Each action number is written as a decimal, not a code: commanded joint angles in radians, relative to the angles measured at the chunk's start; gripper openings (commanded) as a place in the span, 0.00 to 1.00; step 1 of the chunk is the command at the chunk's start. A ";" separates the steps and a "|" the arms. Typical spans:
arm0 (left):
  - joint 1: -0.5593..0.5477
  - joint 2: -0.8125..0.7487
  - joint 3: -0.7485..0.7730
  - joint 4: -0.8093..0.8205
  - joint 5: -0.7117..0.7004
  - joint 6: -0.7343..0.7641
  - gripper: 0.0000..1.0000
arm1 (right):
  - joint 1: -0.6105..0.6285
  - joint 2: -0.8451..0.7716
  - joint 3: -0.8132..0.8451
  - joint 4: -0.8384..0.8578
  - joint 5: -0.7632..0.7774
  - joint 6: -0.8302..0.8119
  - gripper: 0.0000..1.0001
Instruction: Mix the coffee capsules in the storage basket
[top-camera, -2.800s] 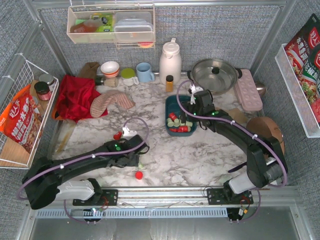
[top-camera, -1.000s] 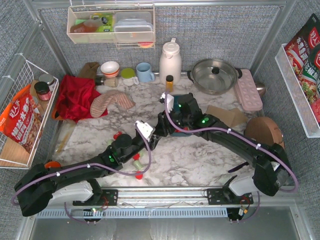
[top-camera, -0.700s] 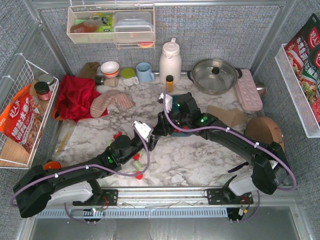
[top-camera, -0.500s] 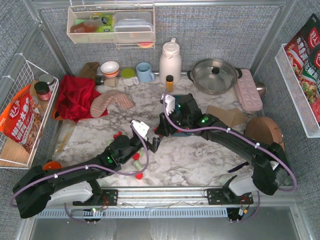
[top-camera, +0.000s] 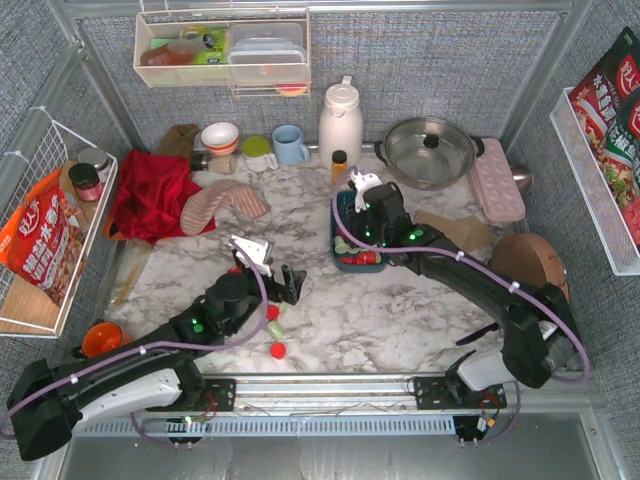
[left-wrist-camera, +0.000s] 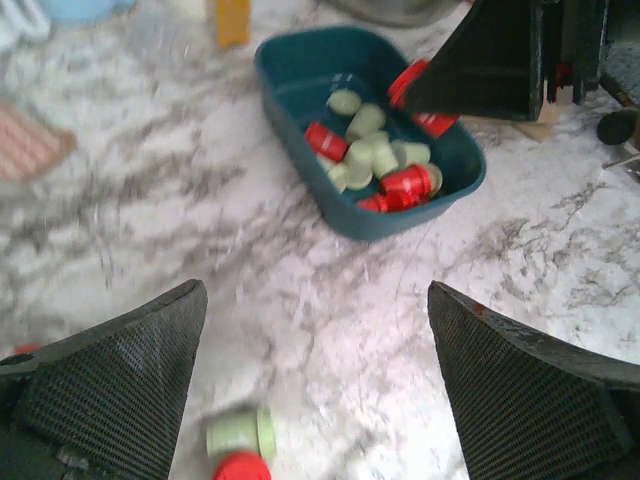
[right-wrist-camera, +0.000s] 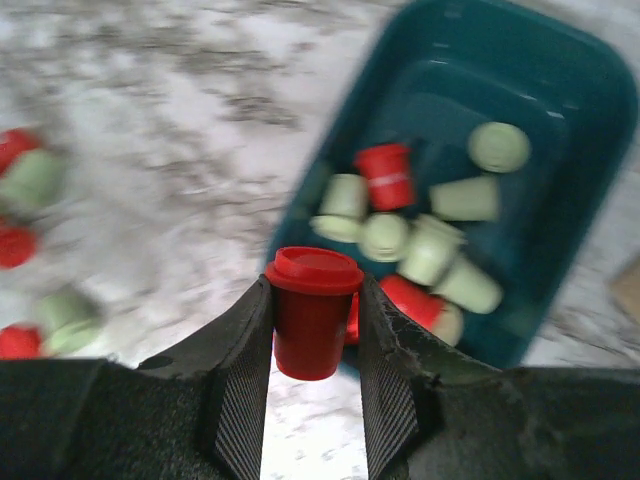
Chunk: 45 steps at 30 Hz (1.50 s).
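Observation:
The teal storage basket (top-camera: 336, 205) (left-wrist-camera: 300, 62) (right-wrist-camera: 520, 80) holds red and mint coffee capsules (top-camera: 352, 246) (left-wrist-camera: 375, 160) (right-wrist-camera: 420, 235). My right gripper (top-camera: 362, 228) (right-wrist-camera: 313, 300) hovers over the basket's near-left edge. It is shut on a red capsule (right-wrist-camera: 313, 320) (left-wrist-camera: 412, 82), held upright with its lid up. My left gripper (top-camera: 290, 283) (left-wrist-camera: 315, 300) is open and empty, raised over the marble, left of the basket. Loose capsules lie near it: a green one (left-wrist-camera: 240, 432) touching a red one (left-wrist-camera: 240, 467) (top-camera: 272, 312), and another red one (top-camera: 278, 350).
Behind the basket stand a small orange bottle (top-camera: 340, 165), a white kettle (top-camera: 340, 120), a steel pot (top-camera: 430, 150) and a blue mug (top-camera: 290, 145). A red cloth (top-camera: 150, 195) lies at the left, cardboard (top-camera: 445, 225) to the right, an orange cup (top-camera: 100, 338) near-left.
The two grippers met left of the basket. My left gripper has opened and drawn back to the left. The right has moved over the basket with the red capsule.

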<state>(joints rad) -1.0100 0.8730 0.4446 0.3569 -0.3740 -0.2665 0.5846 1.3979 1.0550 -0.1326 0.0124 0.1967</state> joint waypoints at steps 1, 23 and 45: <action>0.003 -0.058 0.036 -0.421 -0.098 -0.315 0.99 | -0.035 0.084 0.010 0.053 0.296 -0.068 0.31; -0.167 0.171 0.176 -0.972 0.124 -0.859 0.87 | -0.101 0.195 0.044 0.010 0.213 -0.071 0.75; -0.225 0.334 0.187 -0.944 0.097 -0.882 0.47 | -0.103 0.182 0.038 0.008 0.170 -0.065 0.75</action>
<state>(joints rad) -1.2289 1.2060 0.6178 -0.5709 -0.2821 -1.1519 0.4828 1.5860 1.0927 -0.1291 0.1928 0.1295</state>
